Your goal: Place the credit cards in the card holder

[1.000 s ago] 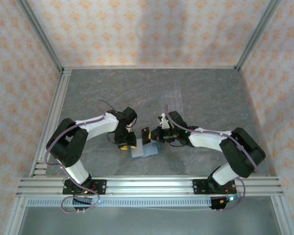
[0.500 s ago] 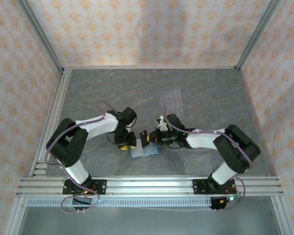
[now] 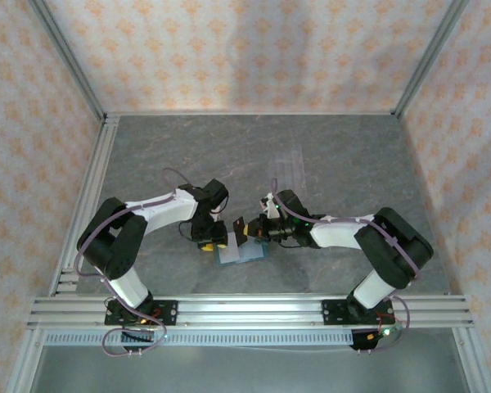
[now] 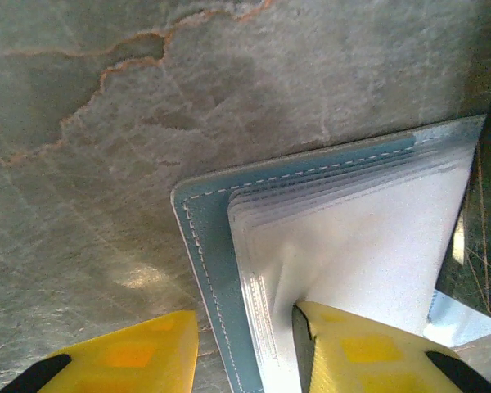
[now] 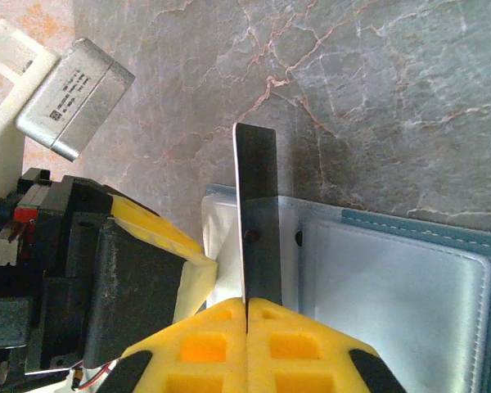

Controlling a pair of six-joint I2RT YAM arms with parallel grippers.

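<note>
The teal card holder [image 3: 242,252] lies open on the grey table between the two arms, its pale pockets facing up [image 4: 368,237]. My left gripper [image 4: 244,327] is open and straddles the holder's left edge. One yellow finger [image 4: 368,352] is over a pocket sheet and the other rests on bare table, clear of the teal border. A dark greyish credit card [image 5: 258,221] stands on edge over the holder's inner pockets [image 5: 393,278], with my right gripper [image 5: 247,315] shut on its end. From above, that card [image 3: 240,228] sits just right of the left gripper [image 3: 210,241].
A clear slotted stand [image 3: 293,168] sits faintly visible further back on the table. Aluminium rails run along the left side [image 3: 86,205] and the front edge [image 3: 245,309]. The left arm's wrist housing [image 5: 74,98] is close beside the card.
My right gripper has shifted a little to the left with the dark card, closer to the left gripper. The left gripper and the holder have stayed put.
</note>
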